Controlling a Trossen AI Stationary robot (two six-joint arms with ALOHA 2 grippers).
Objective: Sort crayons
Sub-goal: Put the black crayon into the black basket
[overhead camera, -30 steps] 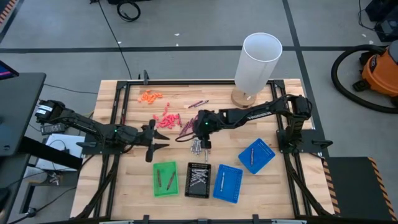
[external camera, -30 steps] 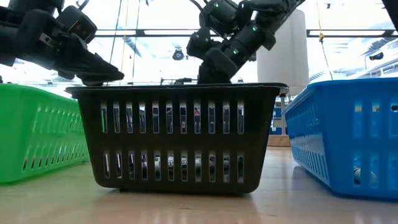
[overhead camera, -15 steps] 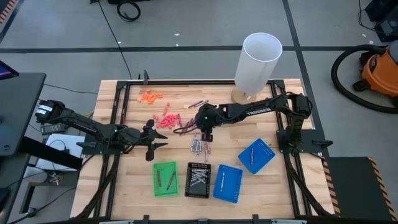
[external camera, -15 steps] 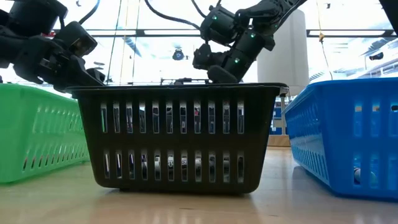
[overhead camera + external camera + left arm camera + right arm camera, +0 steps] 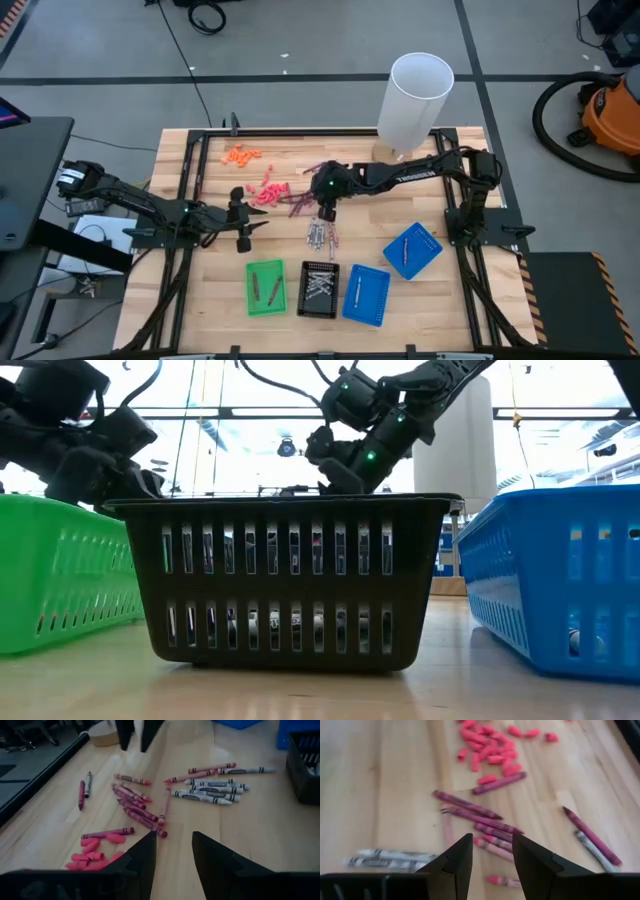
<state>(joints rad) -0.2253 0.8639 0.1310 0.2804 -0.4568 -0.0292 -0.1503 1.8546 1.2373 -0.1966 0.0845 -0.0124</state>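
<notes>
High view: right hand hung over the loose crayons mid-worktop, left hand just beside them, with green tray, black tray and two blue trays along the near edge. Left wrist view: fingers apart, empty, over maroon and grey crayons. Right wrist view: fingers apart, empty, above maroon crayons.

Bright backlit windows; blurry wrist views
</notes>
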